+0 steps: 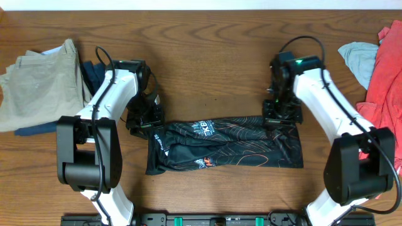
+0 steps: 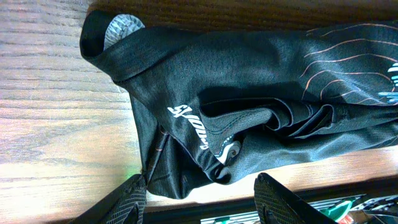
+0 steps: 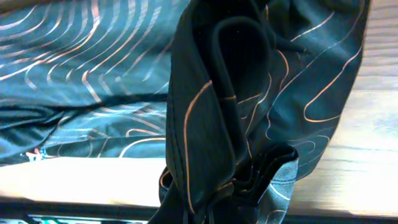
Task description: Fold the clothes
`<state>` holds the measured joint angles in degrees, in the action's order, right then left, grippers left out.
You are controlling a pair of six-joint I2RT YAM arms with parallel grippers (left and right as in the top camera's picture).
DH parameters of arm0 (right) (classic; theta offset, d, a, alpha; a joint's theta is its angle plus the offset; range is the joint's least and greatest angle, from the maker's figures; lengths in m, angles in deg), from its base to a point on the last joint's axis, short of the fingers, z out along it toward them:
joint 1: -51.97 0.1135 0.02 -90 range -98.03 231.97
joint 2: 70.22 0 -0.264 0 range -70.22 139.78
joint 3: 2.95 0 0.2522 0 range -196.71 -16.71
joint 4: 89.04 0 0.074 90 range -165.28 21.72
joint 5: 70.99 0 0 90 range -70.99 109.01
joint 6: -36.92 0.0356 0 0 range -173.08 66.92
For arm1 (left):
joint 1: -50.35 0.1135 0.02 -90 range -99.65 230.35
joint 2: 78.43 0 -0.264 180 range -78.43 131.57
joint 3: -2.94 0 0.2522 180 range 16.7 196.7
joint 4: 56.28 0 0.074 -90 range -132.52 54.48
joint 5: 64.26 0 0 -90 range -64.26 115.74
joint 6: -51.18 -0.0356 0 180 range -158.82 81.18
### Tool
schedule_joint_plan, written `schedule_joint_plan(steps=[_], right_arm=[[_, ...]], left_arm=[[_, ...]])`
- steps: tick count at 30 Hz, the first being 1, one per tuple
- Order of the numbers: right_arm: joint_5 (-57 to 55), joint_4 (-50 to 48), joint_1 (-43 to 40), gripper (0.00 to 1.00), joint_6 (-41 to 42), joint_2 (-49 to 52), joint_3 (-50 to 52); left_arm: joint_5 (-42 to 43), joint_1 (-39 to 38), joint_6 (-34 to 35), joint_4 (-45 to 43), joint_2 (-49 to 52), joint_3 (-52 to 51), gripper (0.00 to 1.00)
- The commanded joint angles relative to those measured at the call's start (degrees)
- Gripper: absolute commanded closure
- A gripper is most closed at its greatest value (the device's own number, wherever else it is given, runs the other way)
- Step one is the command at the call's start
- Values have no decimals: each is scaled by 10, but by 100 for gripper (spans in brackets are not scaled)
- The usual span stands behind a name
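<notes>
From above, the jersey [image 1: 223, 145] lies folded lengthwise on the surface [image 1: 207, 56], with the left gripper [image 1: 147, 122] at its left end and the right gripper [image 1: 281, 118] at its right. In the left wrist view, the jaws are spread astride the jersey's edge. In the right wrist view, the jaws pinch bunched jersey cloth, so the right gripper is probably folding its end inward alone.

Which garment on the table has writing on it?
The black jersey in the middle, with white logos and orange lines; the left pile and right pile look plain.
</notes>
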<state>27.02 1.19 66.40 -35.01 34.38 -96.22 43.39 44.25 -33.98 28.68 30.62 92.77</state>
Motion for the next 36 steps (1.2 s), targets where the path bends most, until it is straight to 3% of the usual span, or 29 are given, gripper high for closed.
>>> schedule_joint_plan(steps=[1, 4, 7, 9, 10, 15, 20, 25, 36], right_arm=[[4, -5, 30, 99, 30, -10, -3], [10, -10, 57, 92, 36, -10, -3], [36, -10, 77, 72, 35, -10, -3], [47, -12, 87, 53, 25, -10, -3], [42, -14, 92, 50, 16, -10, -3], [-24, -14, 97, 47, 15, -10, -3], [-116, -1, 88, 46, 66, -10, -3], [-121, -7, 86, 53, 54, -10, 12], [-97, -101, 87, 55, 40, -10, 131]], left_arm=[[-3, 3, -1, -2, -9, -3, 42], [-3, 3, -1, -2, -9, -3, 42], [-3, 3, -1, -2, -9, -3, 42], [-3, 3, -1, -2, -9, -3, 42], [-3, 3, -1, -2, -9, -3, 42], [-3, 3, -1, -2, -9, -3, 42], [-3, 3, -1, -2, -9, -3, 42], [-3, 3, -1, -2, -9, -3, 42], [-3, 3, -1, -2, -9, -3, 42]])
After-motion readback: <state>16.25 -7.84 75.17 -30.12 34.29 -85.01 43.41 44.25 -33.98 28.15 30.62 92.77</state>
